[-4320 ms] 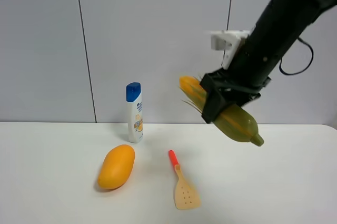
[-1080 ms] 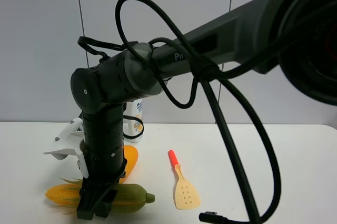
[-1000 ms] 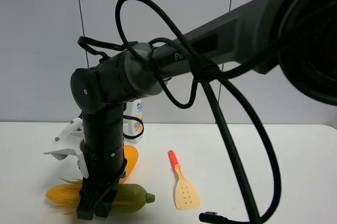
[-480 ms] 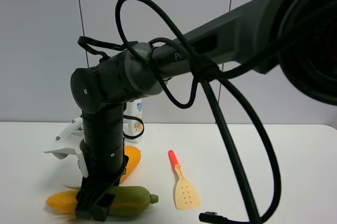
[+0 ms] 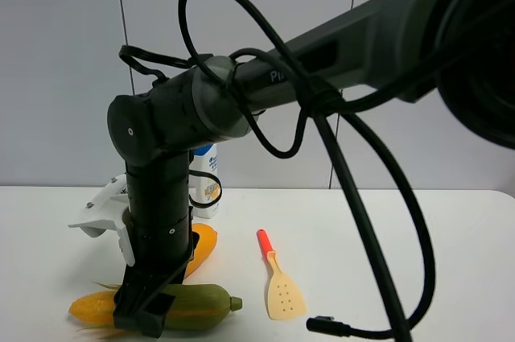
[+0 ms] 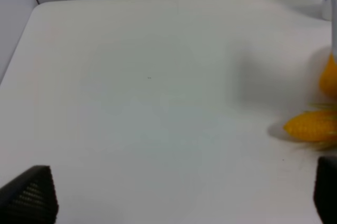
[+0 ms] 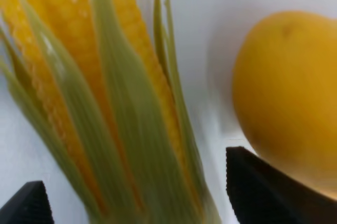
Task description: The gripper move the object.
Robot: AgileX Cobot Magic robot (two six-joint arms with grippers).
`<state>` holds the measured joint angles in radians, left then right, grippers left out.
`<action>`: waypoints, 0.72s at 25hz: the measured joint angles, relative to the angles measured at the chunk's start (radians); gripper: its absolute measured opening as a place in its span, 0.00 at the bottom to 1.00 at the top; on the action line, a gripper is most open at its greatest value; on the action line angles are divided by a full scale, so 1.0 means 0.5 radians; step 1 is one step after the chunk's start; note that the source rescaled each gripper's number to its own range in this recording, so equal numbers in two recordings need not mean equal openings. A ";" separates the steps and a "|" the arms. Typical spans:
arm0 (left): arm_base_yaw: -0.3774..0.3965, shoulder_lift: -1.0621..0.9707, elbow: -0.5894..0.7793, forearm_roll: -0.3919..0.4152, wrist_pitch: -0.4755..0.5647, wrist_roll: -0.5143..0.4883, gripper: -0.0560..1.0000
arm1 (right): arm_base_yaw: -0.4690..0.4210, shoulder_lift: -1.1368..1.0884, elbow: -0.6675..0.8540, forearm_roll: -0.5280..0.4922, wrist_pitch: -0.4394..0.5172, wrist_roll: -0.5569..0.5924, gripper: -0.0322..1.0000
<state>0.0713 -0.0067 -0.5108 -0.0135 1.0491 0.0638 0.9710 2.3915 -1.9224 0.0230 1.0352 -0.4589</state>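
White table (image 5: pixel 418 229), grey wall. Right gripper (image 5: pixel 145 315): fingers spread astride the corn (image 5: pixel 199 307), which lies flat at 7 o'clock of the table. Mango (image 5: pixel 203 241) just beside, at its 1 o'clock. Corn: likely light, stiff, smooth-husked (may roll); grip mid-husk, crosswise.

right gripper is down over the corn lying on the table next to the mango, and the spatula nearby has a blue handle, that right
Not quite: the spatula has a red handle, not blue, as the exterior high view shows. The rest holds: the right gripper is down over the corn, which lies on the table next to the mango.
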 joint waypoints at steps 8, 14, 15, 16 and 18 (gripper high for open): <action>0.000 0.000 0.000 0.000 0.000 0.000 1.00 | 0.000 -0.268 0.000 0.000 0.125 0.032 0.42; 0.000 0.000 0.000 0.000 0.000 0.000 1.00 | 0.000 -0.659 0.000 -0.058 0.094 0.178 0.56; 0.000 0.000 0.000 0.000 0.000 0.000 1.00 | 0.000 -0.729 0.000 -0.088 0.092 0.227 0.61; 0.000 0.000 0.000 0.000 0.000 0.000 1.00 | 0.000 -0.797 0.000 -0.120 0.094 0.268 0.65; 0.000 0.000 0.000 0.000 0.000 0.000 1.00 | 0.000 -0.912 0.000 -0.215 0.129 0.355 0.69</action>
<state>0.0713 -0.0067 -0.5108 -0.0135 1.0491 0.0638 0.9710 1.9357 -1.9224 -0.0847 1.0995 -0.2814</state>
